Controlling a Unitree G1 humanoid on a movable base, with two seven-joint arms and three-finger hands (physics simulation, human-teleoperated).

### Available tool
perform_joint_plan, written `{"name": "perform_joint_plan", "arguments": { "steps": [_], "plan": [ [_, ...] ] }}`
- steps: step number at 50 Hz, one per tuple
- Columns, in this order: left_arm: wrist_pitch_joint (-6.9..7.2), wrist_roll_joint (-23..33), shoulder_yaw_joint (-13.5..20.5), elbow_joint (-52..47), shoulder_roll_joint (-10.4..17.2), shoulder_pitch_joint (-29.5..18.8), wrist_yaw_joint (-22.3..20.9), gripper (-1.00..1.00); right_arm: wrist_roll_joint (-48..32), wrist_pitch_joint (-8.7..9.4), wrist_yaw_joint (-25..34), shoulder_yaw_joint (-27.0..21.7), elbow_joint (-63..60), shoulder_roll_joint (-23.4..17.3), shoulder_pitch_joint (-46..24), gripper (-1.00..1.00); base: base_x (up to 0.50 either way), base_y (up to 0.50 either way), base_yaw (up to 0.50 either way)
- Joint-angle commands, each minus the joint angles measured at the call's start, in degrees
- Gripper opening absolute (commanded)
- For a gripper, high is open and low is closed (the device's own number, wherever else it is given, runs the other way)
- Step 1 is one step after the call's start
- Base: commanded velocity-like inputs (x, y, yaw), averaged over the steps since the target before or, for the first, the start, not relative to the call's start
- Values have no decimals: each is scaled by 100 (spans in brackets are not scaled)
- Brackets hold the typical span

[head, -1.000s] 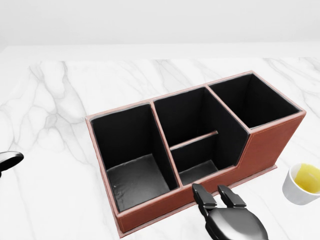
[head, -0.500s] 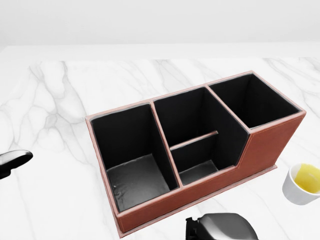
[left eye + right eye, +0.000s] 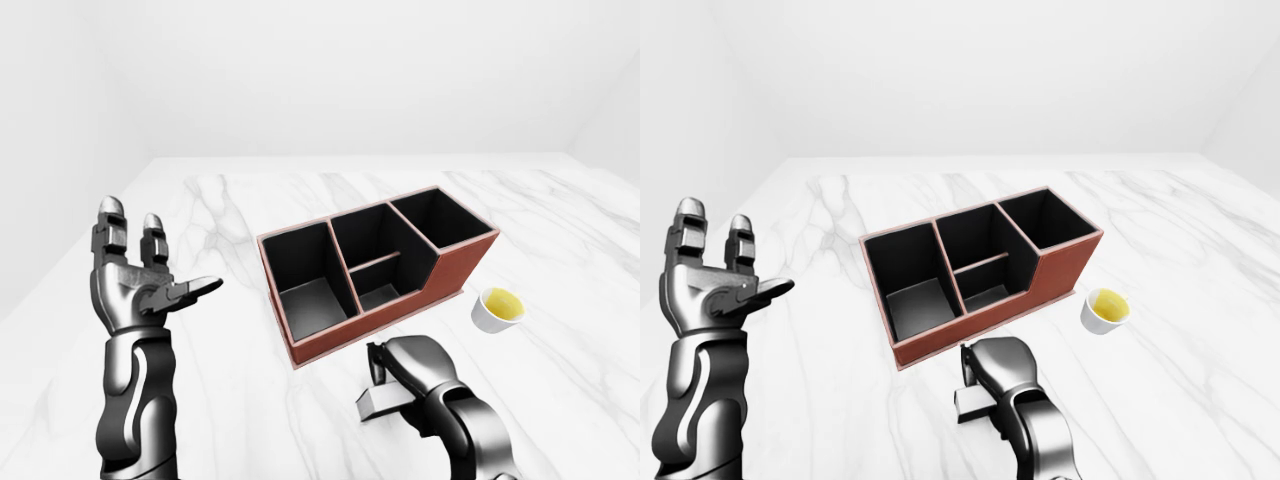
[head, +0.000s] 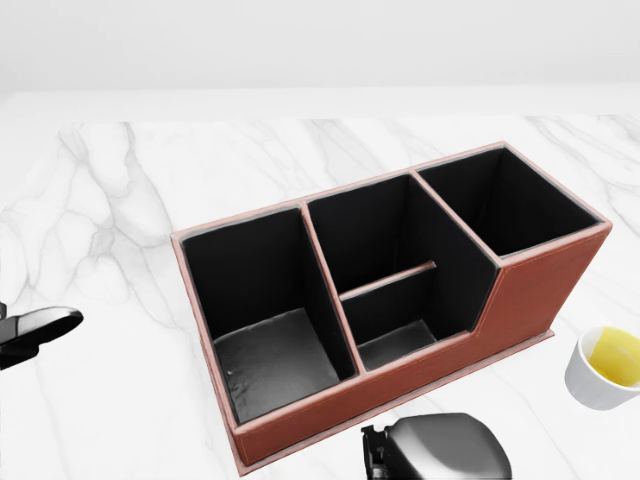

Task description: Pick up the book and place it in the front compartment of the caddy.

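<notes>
The brown caddy (image 4: 520,290) with black compartments stands on the white marble table, in the middle of the head view. Its low divided compartment (image 4: 395,340) faces the bottom edge. My right hand (image 3: 385,378) is just below the caddy, fingers curled down over a small grey book (image 3: 374,404) that lies on the table; only the book's left end shows. In the head view the hand (image 4: 385,455) hides the book. My left hand (image 3: 150,280) is raised at the left, open and empty, well apart from the caddy.
A white cup of yellow liquid (image 4: 610,365) stands on the table just right of the caddy's right end. The marble table (image 3: 230,200) stretches to the left and top of the views.
My right hand's fingers, stretched toward the caddy a second ago, have curled down and the hand has drawn slightly left. My left fingertip has edged further into the head view.
</notes>
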Motion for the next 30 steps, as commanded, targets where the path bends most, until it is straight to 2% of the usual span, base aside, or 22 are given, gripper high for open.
{"name": "perform_joint_plan", "arguments": {
  "steps": [1,10,18,20,27,30],
  "plan": [
    [0,-78,80,-503,-42,166,77,100,-538,0,0,113,-727,126,-118,-100,0,0,0],
    [0,-139,173,-697,-50,174,127,100,-1642,0,0,234,-1508,616,-650,-100,0,0,0],
    [0,-22,71,-297,-46,55,44,100,-2427,0,0,468,-1884,1026,-995,-100,0,0,0],
    [0,-34,73,-313,-39,61,56,100,-2478,0,0,389,-1881,1214,-1048,-100,0,0,0],
    [0,-66,89,-427,-33,83,100,100,-2930,0,0,219,-1975,2283,-1075,-100,0,0,0],
    [0,-75,95,-454,-34,91,105,100,-3098,0,0,172,-2096,2374,-1019,-100,0,0,0]
  ]
}}
